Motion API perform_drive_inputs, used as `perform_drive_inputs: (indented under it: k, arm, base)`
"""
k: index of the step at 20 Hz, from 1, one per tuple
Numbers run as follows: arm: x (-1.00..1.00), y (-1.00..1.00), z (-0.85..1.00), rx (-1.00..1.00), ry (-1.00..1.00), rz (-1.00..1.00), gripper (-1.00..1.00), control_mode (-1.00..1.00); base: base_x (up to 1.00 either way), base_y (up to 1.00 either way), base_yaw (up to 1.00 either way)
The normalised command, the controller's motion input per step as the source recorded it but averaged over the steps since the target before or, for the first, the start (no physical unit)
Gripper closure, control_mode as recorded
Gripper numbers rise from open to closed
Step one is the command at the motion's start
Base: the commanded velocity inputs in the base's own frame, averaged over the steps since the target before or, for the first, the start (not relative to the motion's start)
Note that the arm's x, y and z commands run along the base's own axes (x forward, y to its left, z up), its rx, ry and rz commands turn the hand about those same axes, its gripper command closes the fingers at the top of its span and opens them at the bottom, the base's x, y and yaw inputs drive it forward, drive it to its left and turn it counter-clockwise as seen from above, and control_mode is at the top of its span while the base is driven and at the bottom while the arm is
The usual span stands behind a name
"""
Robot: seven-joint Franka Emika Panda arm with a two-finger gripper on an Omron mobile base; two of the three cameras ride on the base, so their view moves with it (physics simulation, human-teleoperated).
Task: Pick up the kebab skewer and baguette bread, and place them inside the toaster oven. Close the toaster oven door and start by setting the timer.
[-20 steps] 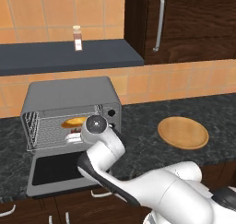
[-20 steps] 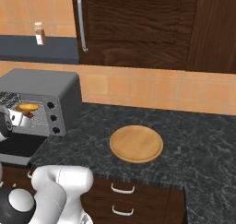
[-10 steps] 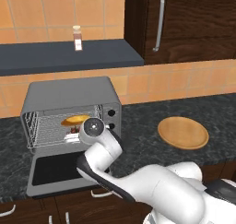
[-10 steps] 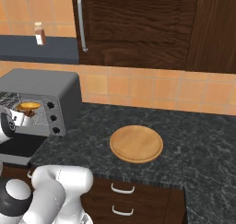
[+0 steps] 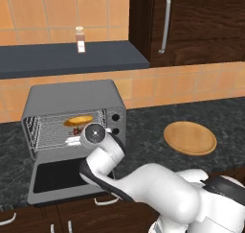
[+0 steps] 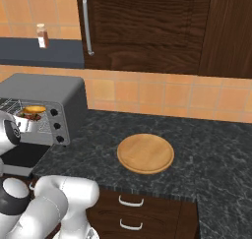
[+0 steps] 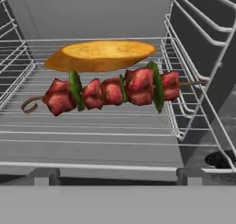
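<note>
The end effector [image 5: 81,133] is spread open and empty at the toaster oven [image 5: 72,102] mouth. Ahead on the rack, the kebab skewer [image 7: 110,91] lies crosswise, touching the baguette bread [image 7: 99,55] behind it. Below the hand, the toaster oven door [image 5: 60,179] hangs dropped flat, so closing it looks next.

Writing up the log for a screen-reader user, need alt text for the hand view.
A kebab skewer with red meat chunks and green pepper slices lies on the wire rack inside the toaster oven, seen from just outside its opening. A golden baguette bread lies right behind it, farther in.
</note>
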Motion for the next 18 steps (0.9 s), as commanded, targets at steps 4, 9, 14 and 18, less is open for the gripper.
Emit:
perform_drive_inputs:
  k: [4,9,14,18]
  arm:
    - [0.3,0.15,-0.07,0.0,-0.05,0.0,-1.0,-1.0]
    - [0.22,0.09,0.0,0.0,0.0,0.0,-1.0,-1.0]
    - [0.21,0.07,0.0,0.0,0.0,0.0,-1.0,-1.0]
    - [0.24,0.08,0.0,0.0,0.0,0.0,-1.0,-1.0]
  base:
    - [0.0,0.0,0.0]
    - [0.0,0.0,0.0]
    - [0.0,0.0,0.0]
    - [0.0,0.0,0.0]
